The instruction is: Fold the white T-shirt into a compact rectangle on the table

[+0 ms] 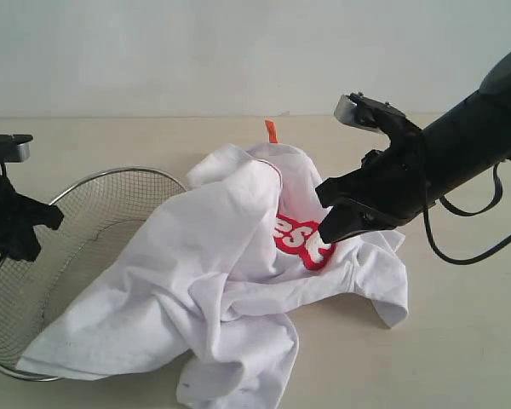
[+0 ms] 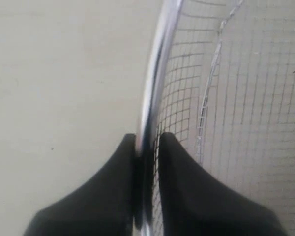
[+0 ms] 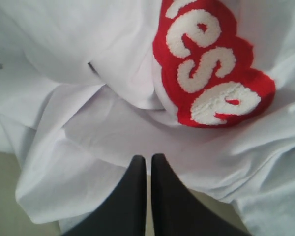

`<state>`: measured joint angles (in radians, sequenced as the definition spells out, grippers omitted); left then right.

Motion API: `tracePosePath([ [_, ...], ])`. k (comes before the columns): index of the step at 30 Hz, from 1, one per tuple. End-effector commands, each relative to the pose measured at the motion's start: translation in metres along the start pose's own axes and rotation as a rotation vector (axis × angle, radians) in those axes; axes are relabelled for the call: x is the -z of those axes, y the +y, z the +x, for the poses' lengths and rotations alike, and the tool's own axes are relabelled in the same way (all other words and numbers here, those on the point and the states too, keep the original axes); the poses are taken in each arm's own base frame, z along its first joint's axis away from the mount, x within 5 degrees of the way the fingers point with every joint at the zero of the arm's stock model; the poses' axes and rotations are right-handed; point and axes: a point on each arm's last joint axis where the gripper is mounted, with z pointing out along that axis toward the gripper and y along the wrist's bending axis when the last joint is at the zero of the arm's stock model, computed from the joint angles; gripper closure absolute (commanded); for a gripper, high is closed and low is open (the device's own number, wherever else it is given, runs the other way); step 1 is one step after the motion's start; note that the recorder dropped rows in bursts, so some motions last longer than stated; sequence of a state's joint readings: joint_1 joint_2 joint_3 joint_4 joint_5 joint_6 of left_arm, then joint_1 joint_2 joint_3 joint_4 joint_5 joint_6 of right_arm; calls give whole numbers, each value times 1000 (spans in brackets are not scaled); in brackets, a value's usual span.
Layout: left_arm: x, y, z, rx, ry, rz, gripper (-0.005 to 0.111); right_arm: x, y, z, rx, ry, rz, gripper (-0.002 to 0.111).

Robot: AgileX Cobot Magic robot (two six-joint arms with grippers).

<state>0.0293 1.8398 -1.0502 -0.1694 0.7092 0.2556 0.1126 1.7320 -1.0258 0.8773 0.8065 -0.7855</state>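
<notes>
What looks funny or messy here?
The white T-shirt is crumpled in a heap, one part draped over the rim of the wire basket instead of lying flat on the table. Odd too: the left gripper pinches the basket's rim, not the shirt.

The T-shirt (image 1: 230,281) lies on the table (image 1: 460,358), its left part draped over the basket (image 1: 77,230).

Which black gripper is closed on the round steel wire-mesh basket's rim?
The left gripper, on the steel wire-mesh basket; the right gripper, shut, is over the white T-shirt.
</notes>
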Motion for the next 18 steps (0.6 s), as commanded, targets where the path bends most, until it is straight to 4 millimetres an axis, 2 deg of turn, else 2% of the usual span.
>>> tracePosePath([
  [1, -1, 1, -2, 10, -34, -10, 102, 3, 3, 0, 17, -5, -5, 108],
  [7, -2, 9, -7, 41, -69, -29, 102, 3, 3, 0, 17, -5, -5, 108],
  [12, -7, 26, -7, 88, -82, -43, 102, 3, 3, 0, 19, -4, -4, 108],
  [18, 1, 49, -9, 135, -110, -62, 102, 3, 2, 0, 19, -10, 2, 108],
])
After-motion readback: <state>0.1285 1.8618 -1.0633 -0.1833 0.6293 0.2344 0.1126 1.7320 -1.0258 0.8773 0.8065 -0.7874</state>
